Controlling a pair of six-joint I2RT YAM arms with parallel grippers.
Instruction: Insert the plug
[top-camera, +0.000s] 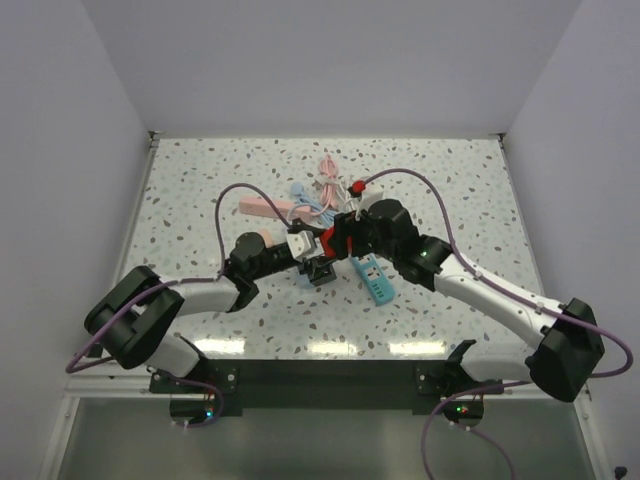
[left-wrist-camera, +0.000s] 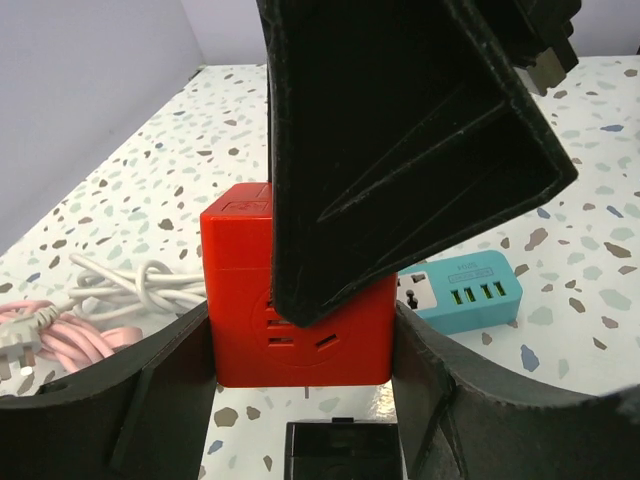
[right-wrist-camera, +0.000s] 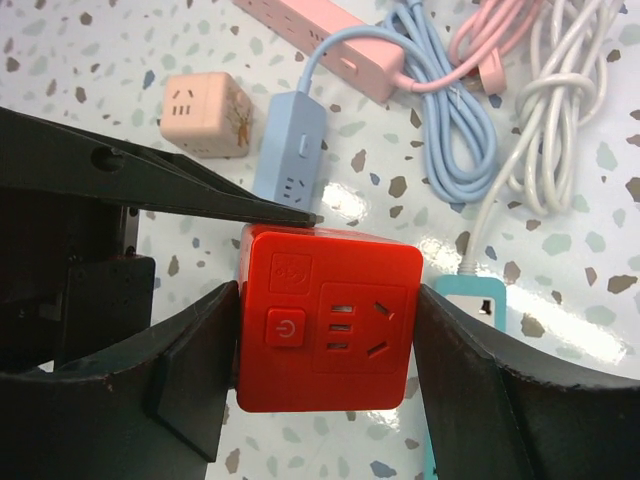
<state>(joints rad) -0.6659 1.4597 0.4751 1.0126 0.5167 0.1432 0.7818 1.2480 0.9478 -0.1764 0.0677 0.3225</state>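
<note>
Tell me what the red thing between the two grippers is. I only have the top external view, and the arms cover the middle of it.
Observer: It's a red socket cube. The right wrist view shows a power button and socket holes on the face toward that camera.
Operator: Is the right gripper actually on it?
Observer: Yes. In its own wrist view, the right gripper has a finger pressed against each of two opposite sides of the cube.
Operator: And the left gripper?
Observer: The left wrist view shows the cube sitting between the fingers of the left gripper as well, and both fingers appear to touch it.
</note>
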